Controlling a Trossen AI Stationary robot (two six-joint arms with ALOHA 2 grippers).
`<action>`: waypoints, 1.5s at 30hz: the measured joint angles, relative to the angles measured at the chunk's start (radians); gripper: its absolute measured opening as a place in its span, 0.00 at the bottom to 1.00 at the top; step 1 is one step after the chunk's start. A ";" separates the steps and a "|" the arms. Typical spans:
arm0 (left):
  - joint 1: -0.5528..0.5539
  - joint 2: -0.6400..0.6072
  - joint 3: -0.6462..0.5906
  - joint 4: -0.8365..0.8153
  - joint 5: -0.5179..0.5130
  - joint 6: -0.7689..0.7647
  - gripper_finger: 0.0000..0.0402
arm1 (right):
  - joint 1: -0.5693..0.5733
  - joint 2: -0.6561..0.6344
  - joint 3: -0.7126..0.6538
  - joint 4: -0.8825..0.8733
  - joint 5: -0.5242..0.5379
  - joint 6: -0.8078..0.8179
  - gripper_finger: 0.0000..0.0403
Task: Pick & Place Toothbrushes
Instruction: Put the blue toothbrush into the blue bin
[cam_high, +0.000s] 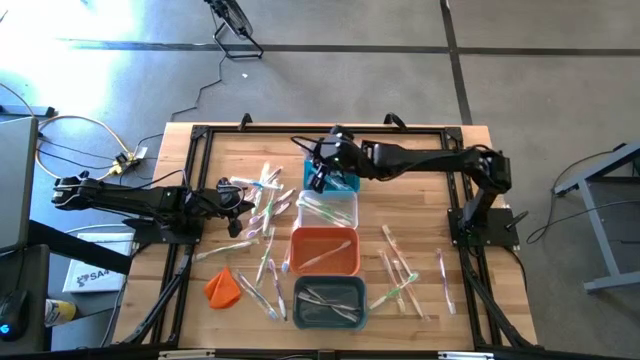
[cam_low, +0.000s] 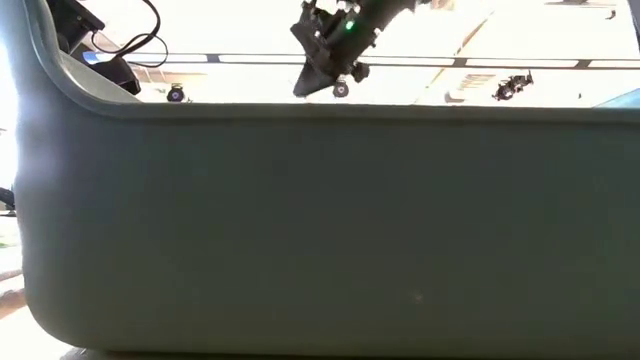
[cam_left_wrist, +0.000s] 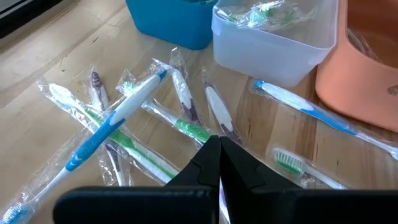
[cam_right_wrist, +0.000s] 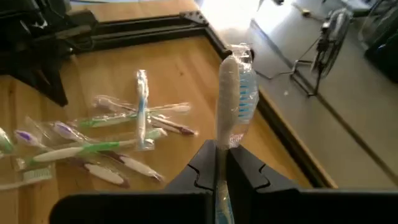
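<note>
Across the centre of your high view the wooden table (cam_high: 420, 180) carries a column of bins: teal bin (cam_high: 343, 184), clear bin (cam_high: 330, 209), orange bin (cam_high: 325, 250) and grey bin (cam_high: 329, 302), whose wall blocks nearly all of your low view. Loose toothbrushes (cam_high: 262, 205) lie scattered left of the bins and more at lower right, with an orange cloth lump (cam_high: 222, 287) at lower left. The right gripper (cam_high: 320, 178) hangs over the teal bin, pinching a wrapped blue toothbrush (cam_right_wrist: 236, 93), while the left gripper (cam_high: 248, 198) hovers above the edge of the left pile, jaws closed with nothing visibly between them.

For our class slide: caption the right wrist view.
Right gripper shut on a wrapped blue-and-white toothbrush, above the wooden table.
</note>
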 joint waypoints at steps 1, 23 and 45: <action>0.000 0.000 0.000 0.000 0.000 0.000 0.00 | -0.008 0.007 0.000 -0.013 -0.009 -0.002 0.02; 0.000 0.000 -0.001 -0.033 -0.001 0.002 0.00 | -0.084 0.119 -0.001 -0.100 -0.123 -0.005 0.03; 0.000 0.000 -0.001 -0.033 -0.001 0.003 0.00 | -0.090 0.120 -0.001 -0.156 -0.181 0.043 0.02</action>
